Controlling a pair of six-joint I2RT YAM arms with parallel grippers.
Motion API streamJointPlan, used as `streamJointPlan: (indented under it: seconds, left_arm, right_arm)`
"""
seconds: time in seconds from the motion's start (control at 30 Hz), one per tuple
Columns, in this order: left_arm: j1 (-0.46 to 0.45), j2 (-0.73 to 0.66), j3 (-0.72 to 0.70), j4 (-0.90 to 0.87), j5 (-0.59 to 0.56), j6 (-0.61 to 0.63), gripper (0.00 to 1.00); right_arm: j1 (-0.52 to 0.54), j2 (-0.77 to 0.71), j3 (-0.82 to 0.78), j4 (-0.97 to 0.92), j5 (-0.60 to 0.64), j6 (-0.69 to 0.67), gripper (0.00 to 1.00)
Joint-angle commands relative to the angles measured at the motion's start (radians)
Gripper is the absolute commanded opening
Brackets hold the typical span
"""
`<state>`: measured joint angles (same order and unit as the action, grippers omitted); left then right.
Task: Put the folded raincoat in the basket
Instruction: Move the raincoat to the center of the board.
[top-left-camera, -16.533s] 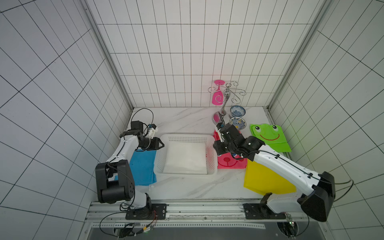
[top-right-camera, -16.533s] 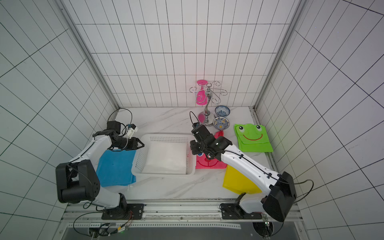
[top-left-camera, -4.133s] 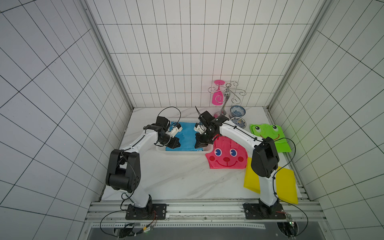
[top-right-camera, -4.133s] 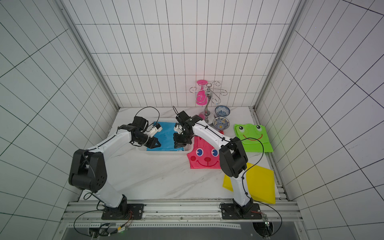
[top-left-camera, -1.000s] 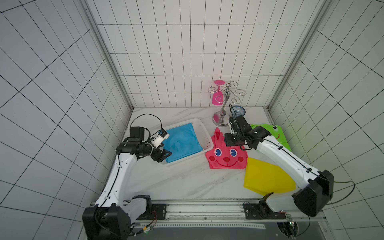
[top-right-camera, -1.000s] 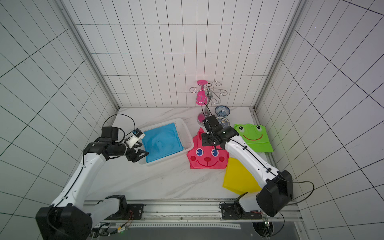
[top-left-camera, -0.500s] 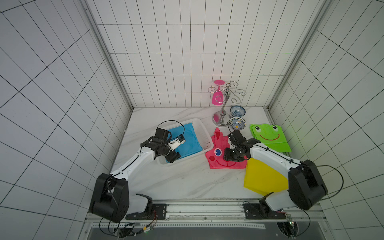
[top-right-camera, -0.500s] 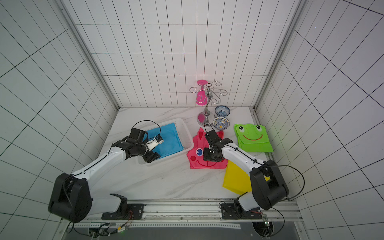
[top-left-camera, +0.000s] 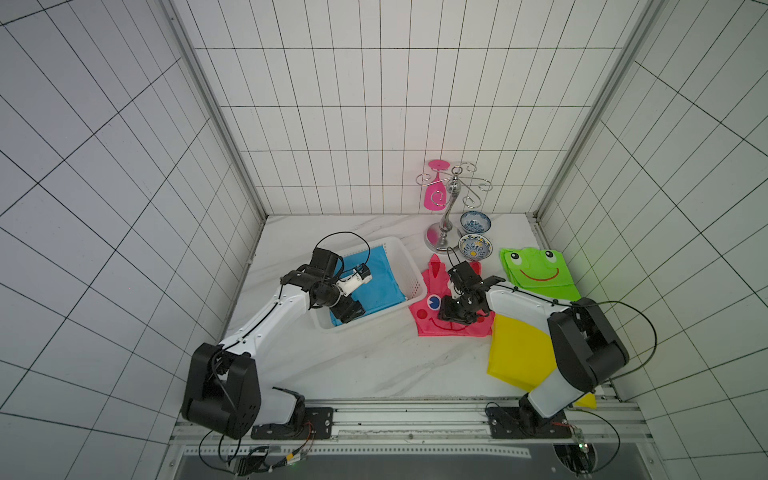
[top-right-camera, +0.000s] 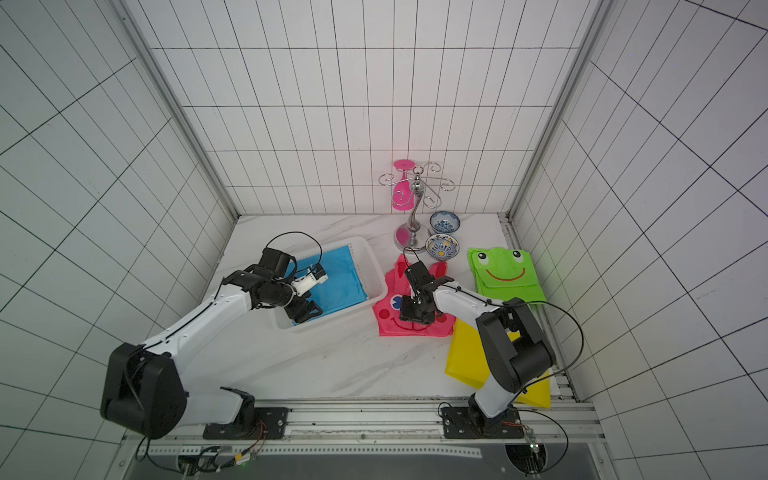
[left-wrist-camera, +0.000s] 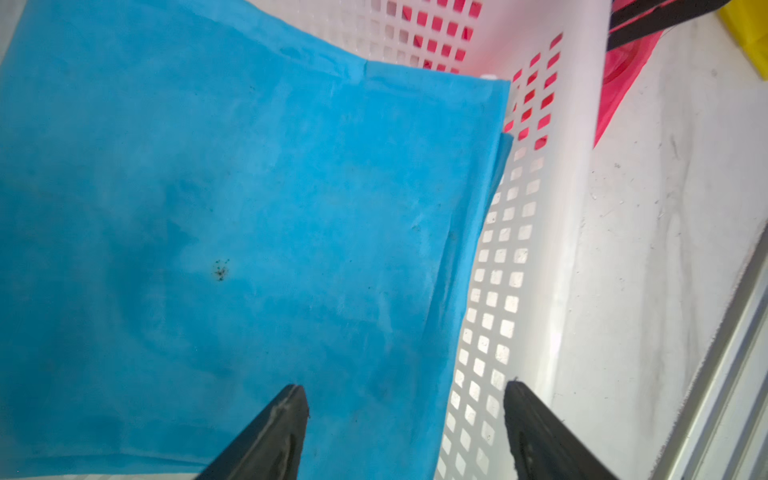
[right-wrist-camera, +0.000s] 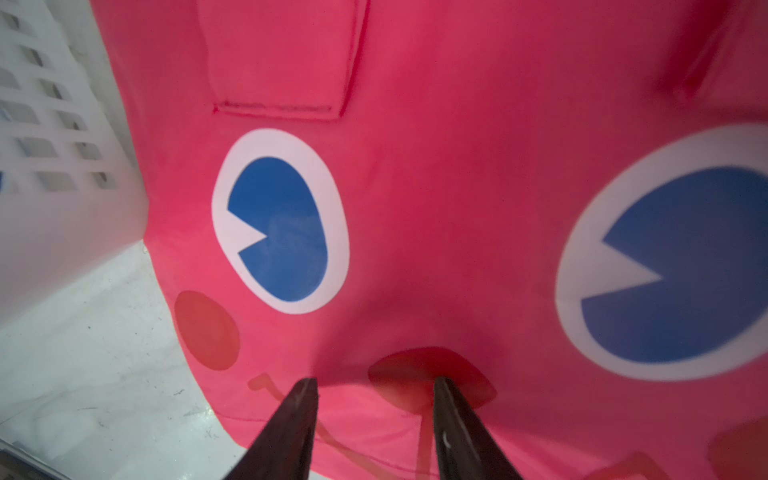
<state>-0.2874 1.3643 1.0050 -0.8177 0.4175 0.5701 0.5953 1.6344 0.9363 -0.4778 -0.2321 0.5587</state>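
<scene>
Blue folded raincoat (top-left-camera: 376, 282) is seen lying flat inside the white basket (top-left-camera: 409, 270) on the marble surface (top-left-camera: 365, 361). The left end effector (left-wrist-camera: 407, 395) is spread wide and empty over its edge by the basket wall. The right end effector (right-wrist-camera: 376, 384) is half-parted, gripping nothing, above the pink raincoat (top-left-camera: 432, 291) beside the basket.

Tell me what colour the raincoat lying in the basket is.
Plain blue; the raincoat shows best in the left wrist view, flat inside the white basket.

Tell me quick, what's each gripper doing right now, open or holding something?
Left gripper: open, empty, over the blue raincoat in the basket.
Right gripper: open, empty, over the pink raincoat.
</scene>
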Motion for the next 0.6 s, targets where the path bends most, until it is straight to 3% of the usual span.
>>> streamJointPlan:
  seconds: [0.0, 0.07, 0.13, 0.37, 0.57]
  left_arm:
    - [-0.026, -0.03, 0.049, -0.113, 0.152, -0.029, 0.79]
    - [-0.071, -0.05, 0.015, -0.1, 0.14, -0.037, 0.8]
    - [-0.107, -0.065, -0.048, -0.028, 0.056, -0.048, 0.8]
    - [-0.12, -0.048, -0.109, 0.142, -0.235, -0.085, 0.73]
    - [-0.121, -0.05, -0.117, 0.182, -0.274, -0.058, 0.62]
  right_arm:
    - [-0.003, 0.006, -0.033, 0.02, 0.0, 0.019, 0.48]
    - [-0.003, 0.006, -0.035, 0.02, 0.001, 0.021, 0.48]
    - [-0.004, 0.008, -0.036, 0.024, -0.012, 0.023, 0.48]
    - [0.0, 0.016, -0.05, 0.031, -0.074, 0.026, 0.48]
    - [0.001, -0.007, -0.057, -0.002, -0.077, 0.011, 0.48]
